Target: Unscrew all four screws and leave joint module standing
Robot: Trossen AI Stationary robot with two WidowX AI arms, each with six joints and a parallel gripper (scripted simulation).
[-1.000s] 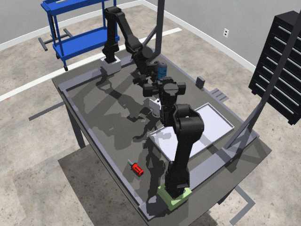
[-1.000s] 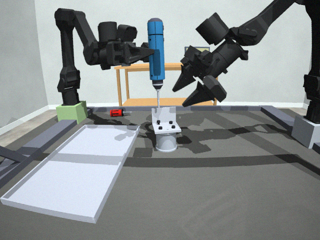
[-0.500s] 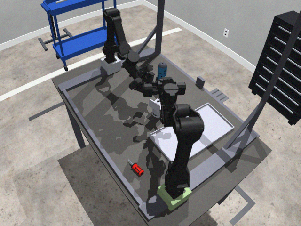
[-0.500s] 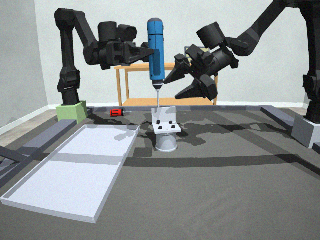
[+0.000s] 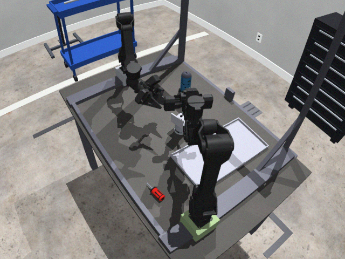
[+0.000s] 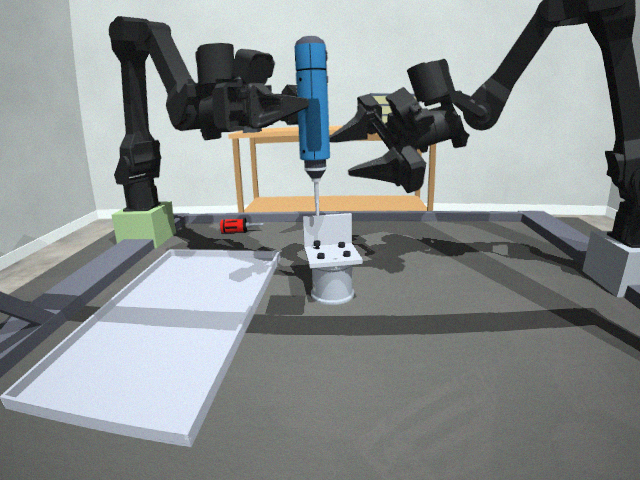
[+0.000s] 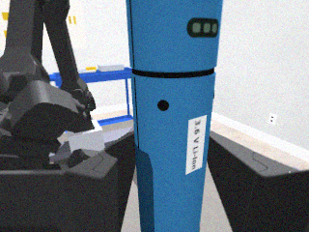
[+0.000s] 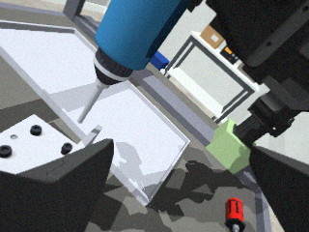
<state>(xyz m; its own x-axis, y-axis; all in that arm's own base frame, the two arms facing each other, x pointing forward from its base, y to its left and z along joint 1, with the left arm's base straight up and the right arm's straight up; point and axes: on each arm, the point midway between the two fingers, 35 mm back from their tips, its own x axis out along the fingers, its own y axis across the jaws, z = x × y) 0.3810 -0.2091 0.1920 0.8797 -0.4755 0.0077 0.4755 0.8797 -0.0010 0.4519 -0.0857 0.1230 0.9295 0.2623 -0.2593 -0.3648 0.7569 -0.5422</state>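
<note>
In the top view, the electric screwdriver [image 5: 186, 80] [image 6: 313, 77] [image 7: 171, 121] [image 8: 140, 34] stands beyond the left pincer [image 5: 186, 90] [image 6: 310, 105] [image 7: 170, 138] [image 8: 193, 2]. The joint module [image 5: 178, 127] [image 6: 332, 284] stands on the desk [image 5: 97, 117] [image 6: 413, 403], partly hidden by the left arm, near a corner of the white tray [image 5: 245, 139] [image 6: 155, 356] [image 8: 145, 140]. A red screwdriver [image 5: 158, 193] [image 6: 233, 225] [image 8: 235, 211] lies well apart from it.

In the exterior view, the left pincer is clamped on the blue barrel, which is upright, bit down. The bit's lower end shows by the top edge of the upright plate of the bracket [image 6: 328, 229] [image 8: 29, 145]; it looks to be clear of the screws, though depth is hard to judge here. The bracket sits on the module, its flat plate carrying four black screws [image 6: 321, 255] [image 8: 36, 130]. The right pincer [image 6: 340, 156] [image 5: 161, 100] [image 8: 181, 149] hangs to one side of the barrel, fingers apart with nothing between them.

In the left wrist view, the barrel fills the space between the fingers.

In the right wrist view, the fingers are wide apart; three screws show in the bracket, with the bit's tip apart from them.
</note>
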